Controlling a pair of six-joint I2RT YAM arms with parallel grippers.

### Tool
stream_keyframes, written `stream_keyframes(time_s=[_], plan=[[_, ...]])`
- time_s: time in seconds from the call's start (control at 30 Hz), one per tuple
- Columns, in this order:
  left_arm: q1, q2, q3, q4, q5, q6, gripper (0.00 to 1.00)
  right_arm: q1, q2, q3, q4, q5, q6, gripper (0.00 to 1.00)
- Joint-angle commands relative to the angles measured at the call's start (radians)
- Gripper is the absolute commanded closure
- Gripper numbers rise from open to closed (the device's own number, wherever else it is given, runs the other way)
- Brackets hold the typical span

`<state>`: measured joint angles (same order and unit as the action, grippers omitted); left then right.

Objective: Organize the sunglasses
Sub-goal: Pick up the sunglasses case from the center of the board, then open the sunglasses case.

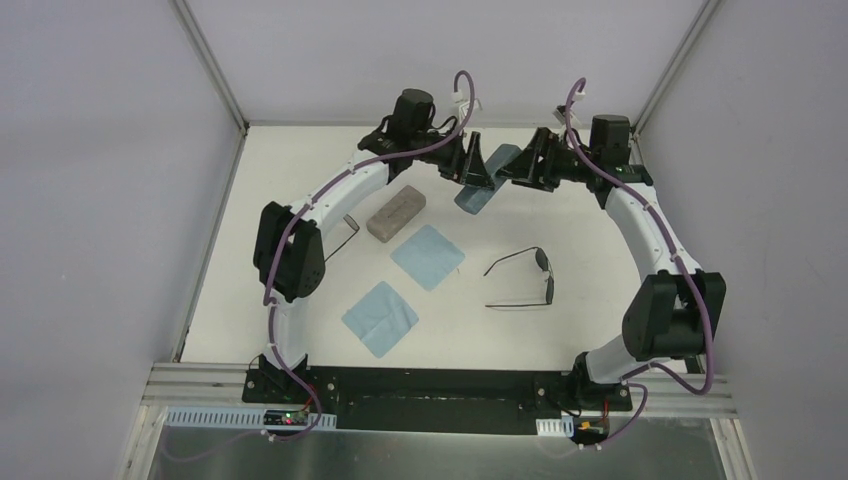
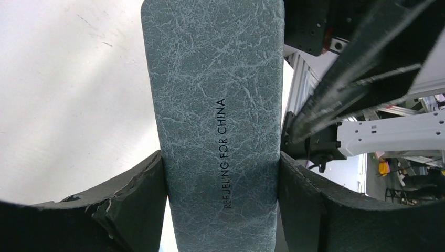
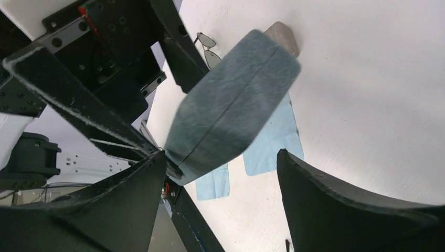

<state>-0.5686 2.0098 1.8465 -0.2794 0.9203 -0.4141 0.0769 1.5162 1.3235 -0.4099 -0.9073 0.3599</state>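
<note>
Your left gripper [image 2: 220, 155] clamps the blue case [image 2: 210, 79], your right gripper [image 3: 220, 153] gapes loose around its end; the sunglasses [image 1: 545, 264] at right look light, springy and fragile, so pinch the bridge.

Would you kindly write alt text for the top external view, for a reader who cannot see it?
Two robot arms meet at a blue case, the left gripper shut on it, the right gripper open around it. Nearer lie a beige case, two light blue cloths and open black sunglasses.
</note>
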Motion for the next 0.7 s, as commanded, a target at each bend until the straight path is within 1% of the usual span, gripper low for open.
stream_keyframes(time_s=[0.0,0.1,0.17,0.3,0.53,0.67], plan=[[0.007,-0.049,0.002,0.080,0.056,-0.015,1.00,-0.028,0.026,0.023,0.095,-0.034,0.076,0.22],[0.013,-0.048,-0.005,0.086,0.070,-0.022,1.00,-0.033,0.024,0.015,0.115,-0.071,0.071,0.22],[0.016,-0.045,-0.011,0.098,0.086,-0.032,1.00,-0.034,0.017,0.004,0.123,-0.093,0.062,0.20],[0.019,-0.046,-0.016,0.118,0.122,-0.043,1.00,-0.033,0.001,-0.027,0.111,-0.089,0.040,0.18],[0.019,-0.051,-0.024,0.159,0.165,-0.068,1.00,-0.022,-0.013,-0.043,0.035,-0.048,-0.053,0.18],[0.019,-0.055,-0.027,0.169,0.172,-0.073,1.00,-0.017,-0.016,-0.047,0.031,-0.056,-0.067,0.18]])
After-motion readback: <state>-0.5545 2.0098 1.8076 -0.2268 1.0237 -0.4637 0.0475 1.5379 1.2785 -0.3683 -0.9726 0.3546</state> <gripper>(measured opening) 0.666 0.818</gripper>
